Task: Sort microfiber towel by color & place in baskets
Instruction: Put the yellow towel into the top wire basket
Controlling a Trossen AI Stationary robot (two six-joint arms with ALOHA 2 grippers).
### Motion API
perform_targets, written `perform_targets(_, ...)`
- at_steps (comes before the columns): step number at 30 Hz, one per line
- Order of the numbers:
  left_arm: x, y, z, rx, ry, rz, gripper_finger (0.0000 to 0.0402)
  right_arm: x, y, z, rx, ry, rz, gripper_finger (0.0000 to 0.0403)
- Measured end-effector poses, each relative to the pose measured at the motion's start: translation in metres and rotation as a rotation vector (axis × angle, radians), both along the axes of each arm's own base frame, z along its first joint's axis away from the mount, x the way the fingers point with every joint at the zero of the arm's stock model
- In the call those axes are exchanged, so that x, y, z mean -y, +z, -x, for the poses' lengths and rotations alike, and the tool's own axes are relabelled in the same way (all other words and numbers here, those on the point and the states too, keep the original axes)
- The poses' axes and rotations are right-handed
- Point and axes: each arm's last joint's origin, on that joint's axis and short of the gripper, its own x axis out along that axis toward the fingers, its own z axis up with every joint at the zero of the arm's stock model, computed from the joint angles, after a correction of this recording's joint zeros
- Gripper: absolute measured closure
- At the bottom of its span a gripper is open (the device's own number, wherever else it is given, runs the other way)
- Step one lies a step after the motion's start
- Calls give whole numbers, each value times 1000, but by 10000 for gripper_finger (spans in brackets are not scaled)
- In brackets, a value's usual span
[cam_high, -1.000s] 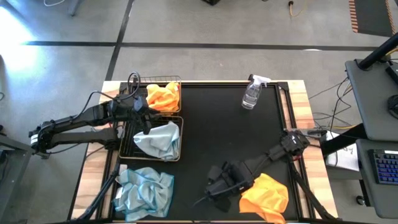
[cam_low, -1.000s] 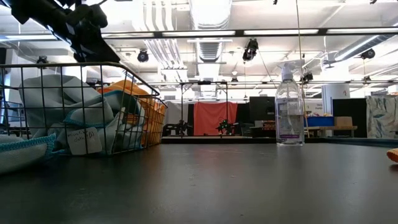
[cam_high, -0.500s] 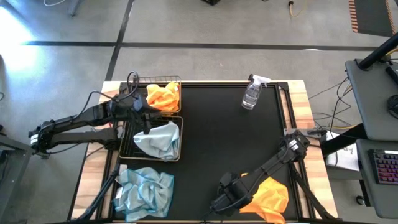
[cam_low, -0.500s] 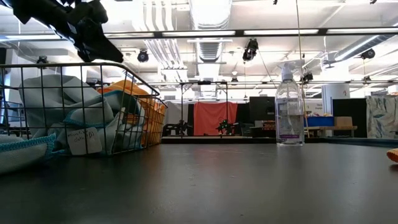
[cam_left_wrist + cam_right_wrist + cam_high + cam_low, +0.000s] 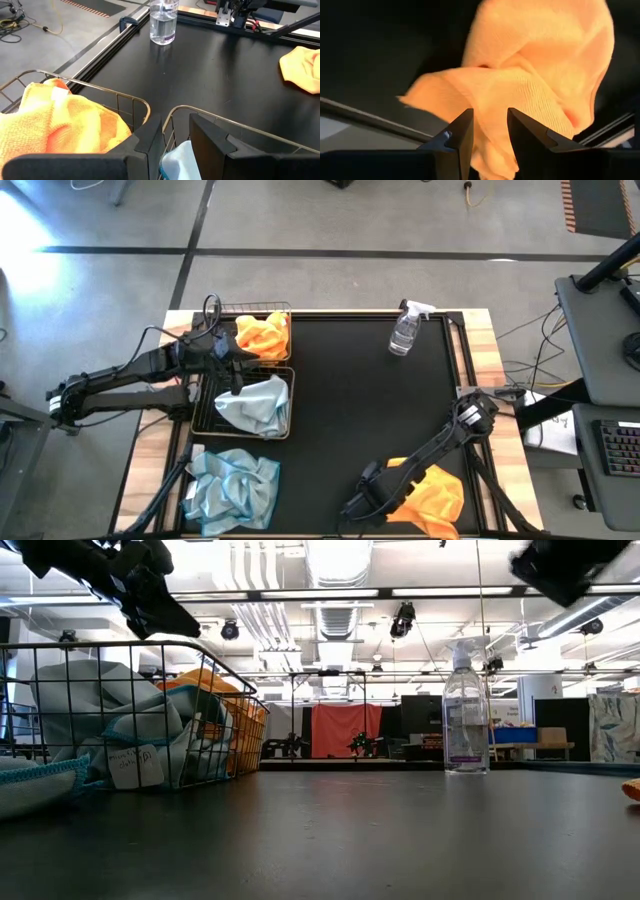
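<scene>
Black-topped table (image 5: pixel 350 400) with wooden edges

On it: two wire baskets (image 5: pixel 262 370) side by side at the left, a loose blue towel (image 5: pixel 233 488) near them, an orange towel (image 5: pixel 428 495), and a spray bottle (image 5: pixel 404 332) well apart.

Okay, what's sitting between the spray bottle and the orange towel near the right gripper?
Nothing: in the high view only bare black table mat lies between the spray bottle and the orange towel.

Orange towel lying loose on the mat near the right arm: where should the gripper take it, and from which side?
The orange towel lies crumpled on the black mat, so a pinch from above on a raised fold looks best. In the right wrist view, a ridge of cloth stands up just ahead of the right gripper, whose fingers show a narrow gap. Flat edges probably offer less to catch.
</scene>
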Motion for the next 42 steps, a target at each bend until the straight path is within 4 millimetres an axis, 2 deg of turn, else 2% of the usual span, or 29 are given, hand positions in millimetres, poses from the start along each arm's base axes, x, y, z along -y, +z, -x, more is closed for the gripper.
perform_targets(9, 0, -2, 0, -8, 0, 3, 318, 7, -24, 11, -66, 57, 22, 289)
perform_targets(19, 0, -7, 0, -23, 0, 9, 318, 10, -56, 16, -26, 112, -39, 289)
perform_targets(24, 0, -7, 0, -23, 0, 9, 318, 12, -65, 19, -14, 118, -58, 289)
perform_targets(31, 0, -7, 0, -23, -1, 9, 318, 13, -68, 19, -5, 157, -67, 291)
perform_targets(36, 0, -7, 0, -23, 0, 9, 318, 12, -69, 19, 1, 158, -70, 315)
perform_targets(42, 0, -7, 0, -23, 0, 9, 318, 12, -70, 18, 0, 161, -93, 378)
